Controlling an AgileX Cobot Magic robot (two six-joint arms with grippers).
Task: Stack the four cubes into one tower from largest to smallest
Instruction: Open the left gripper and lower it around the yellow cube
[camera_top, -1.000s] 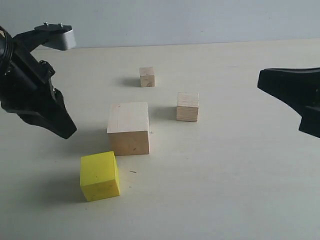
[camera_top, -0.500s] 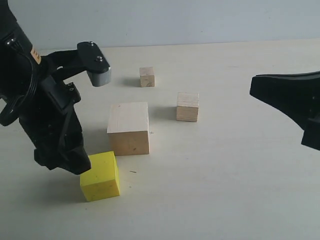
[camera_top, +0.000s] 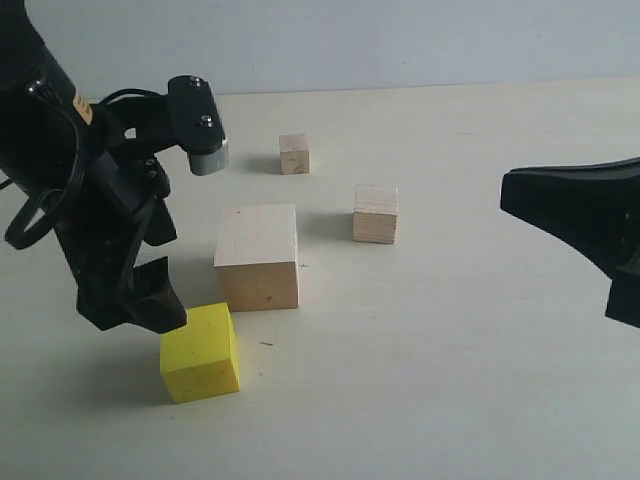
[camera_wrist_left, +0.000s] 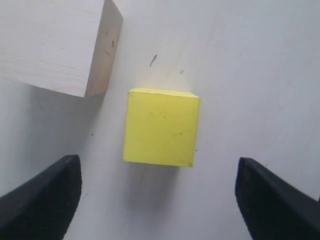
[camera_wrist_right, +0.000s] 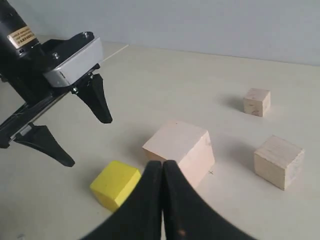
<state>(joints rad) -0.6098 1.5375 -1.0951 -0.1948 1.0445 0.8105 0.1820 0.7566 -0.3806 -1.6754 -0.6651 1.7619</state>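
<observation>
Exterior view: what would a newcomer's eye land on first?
The bright yellow cube at front left, the only strong colour on the pale table. The black left tool hangs wide open just above it, with the big wood cube right behind. The right tool sits shut at the right edge.

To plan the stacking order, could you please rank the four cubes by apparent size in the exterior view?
1. Large wood cube
2. Yellow cube, nearest the camera, which flatters it
3. Medium wood cube
4. Small wood cube, farthest back, which shrinks it
</observation>
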